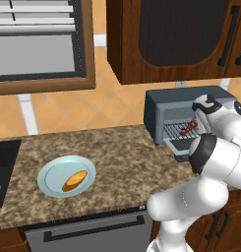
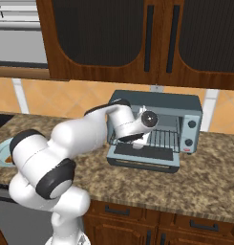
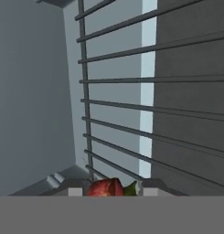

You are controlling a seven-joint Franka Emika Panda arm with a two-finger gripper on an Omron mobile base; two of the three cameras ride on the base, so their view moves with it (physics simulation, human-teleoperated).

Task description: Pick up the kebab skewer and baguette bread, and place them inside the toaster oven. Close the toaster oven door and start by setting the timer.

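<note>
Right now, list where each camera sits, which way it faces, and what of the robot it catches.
Left base view: behind the arm, left; looks over the counter at the plate with the baguette bread; the arm at lower right.
Right base view: behind, right; faces the toaster oven; the arm at lower left.
Hand view: looks along the gripper, shut on the kebab skewer, over the wire rack.
Both base views share the toaster oven and its open door.

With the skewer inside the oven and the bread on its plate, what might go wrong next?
1. The jaws are shut on the kebab skewer over the wire rack; released crooked, it may slip between the bars.
2. The arm reaches in over the lowered toaster oven door; pulling back low could knock it.
3. The baguette bread lies on the plate, far along the counter, so a second trip is needed.
</note>
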